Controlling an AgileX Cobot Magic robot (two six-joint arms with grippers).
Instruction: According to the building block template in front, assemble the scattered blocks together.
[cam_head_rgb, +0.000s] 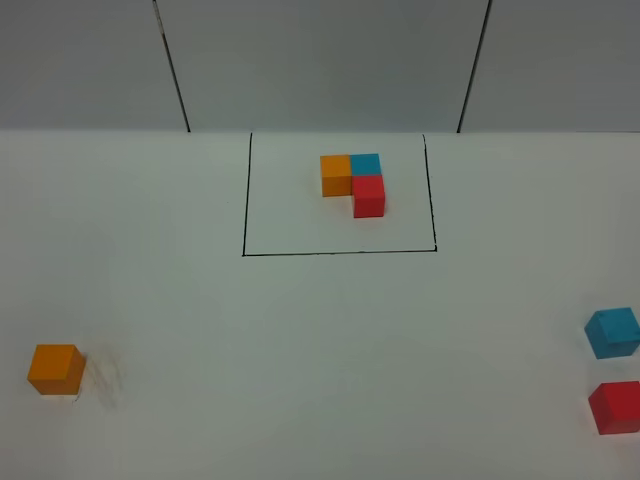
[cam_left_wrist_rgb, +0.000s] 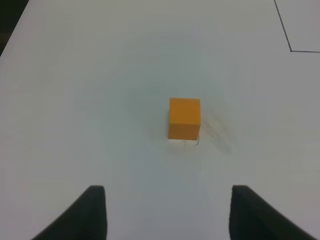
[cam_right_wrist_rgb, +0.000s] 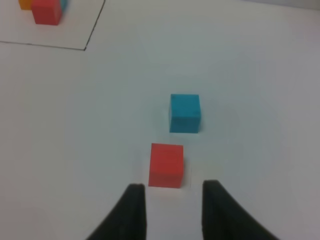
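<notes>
The building block template (cam_head_rgb: 354, 182) is an L of orange, cyan-blue and red cubes inside a black drawn rectangle (cam_head_rgb: 340, 252) at the table's far middle. Its corner also shows in the right wrist view (cam_right_wrist_rgb: 46, 11). The scattered orange cube (cam_head_rgb: 56, 368) lies at the near left. In the left wrist view it (cam_left_wrist_rgb: 184, 118) sits ahead of my open, empty left gripper (cam_left_wrist_rgb: 167, 190), well apart from it. The scattered blue cube (cam_head_rgb: 612, 332) and red cube (cam_head_rgb: 614, 407) lie at the near right. My open right gripper (cam_right_wrist_rgb: 172, 194) is just behind the red cube (cam_right_wrist_rgb: 166, 165), with the blue cube (cam_right_wrist_rgb: 185, 113) beyond.
The white table (cam_head_rgb: 320, 340) meets a grey wall (cam_head_rgb: 320, 60) at the back. A faint smudge (cam_head_rgb: 104, 378) marks the surface beside the orange cube. Neither arm shows in the exterior high view.
</notes>
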